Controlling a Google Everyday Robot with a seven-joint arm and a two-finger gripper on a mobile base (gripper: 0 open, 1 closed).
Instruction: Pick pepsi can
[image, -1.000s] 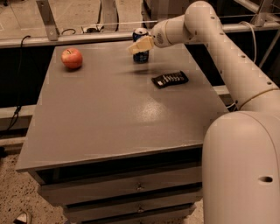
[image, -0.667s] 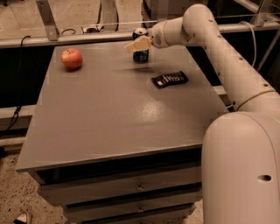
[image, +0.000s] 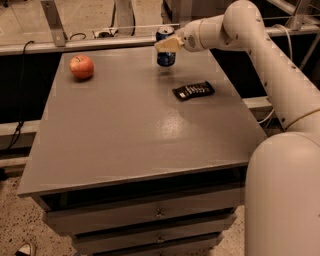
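Camera view: pepsi can (image: 166, 58) upright at the far side of the table (image: 140, 135), right of centre, close to the back edge. Blue body, silver top, white/red marking low on its side. A dim shadow sits on the tabletop right under it; cannot tell if the base touches the surface or hangs just above.

Gripper (image: 165, 44) is at the can's upper half, reaching in from the right. It is closing around the can: one pale tan finger (image: 170, 45) lies across the can's front just below the rim, and the other is hidden behind it. Nothing is in its grasp yet. The white arm (image: 260, 45) runs from the gripper up and right, bends at a rounded joint near the top edge, then slopes down to the big white robot body (image: 285, 195) filling the lower right corner.

Black flat packet (image: 193, 91) lies on the table near the can, in front of it and a bit right, apart from it, turned slightly askew. Apple (image: 81, 67), red, sits at the far left of the table, well apart from the can and roughly level with it.

The table is grey with a slightly glossy top. Drawers (image: 157, 212) with small knobs are stacked under its front edge. A pale ledge (image: 75, 42) runs behind the table. A dark cable (image: 22, 100) hangs at the left. The speckled floor (image: 20, 220) shows at lower left.
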